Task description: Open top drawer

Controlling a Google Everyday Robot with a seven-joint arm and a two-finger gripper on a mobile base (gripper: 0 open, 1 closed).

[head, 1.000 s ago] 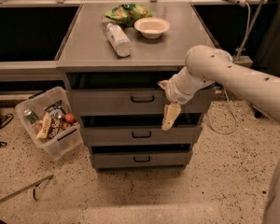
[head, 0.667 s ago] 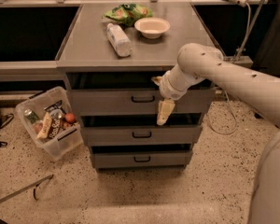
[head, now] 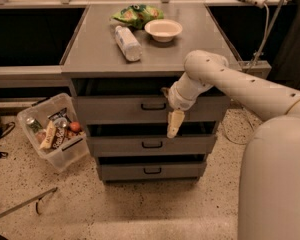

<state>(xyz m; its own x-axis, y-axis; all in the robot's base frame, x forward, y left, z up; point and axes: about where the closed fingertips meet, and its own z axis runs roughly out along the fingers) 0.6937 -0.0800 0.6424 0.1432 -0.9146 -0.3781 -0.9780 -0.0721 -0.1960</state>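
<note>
The top drawer point(head: 115, 110) is the widest grey front of the cabinet, just under the tabletop, with a dark gap above it. Its small black handle point(head: 153, 105) sits at the front's centre. My gripper point(head: 174, 125) hangs pointing down in front of the drawer's right half, just right of the handle and a little below it, reaching over the gap above the middle drawer point(head: 152, 145). The cream arm point(head: 240, 84) comes in from the right. The bottom drawer point(head: 152, 171) is below.
On the grey tabletop point(head: 95, 49) lie a plastic bottle point(head: 127, 42), a green snack bag point(head: 137, 14) and a white bowl point(head: 163, 29). A clear bin of snacks point(head: 54, 131) stands on the floor at the left. A cable point(head: 262, 34) hangs at the right.
The arm has swung left, bringing the gripper from the drawer's right side closer to the handle. The drawers have not moved.
</note>
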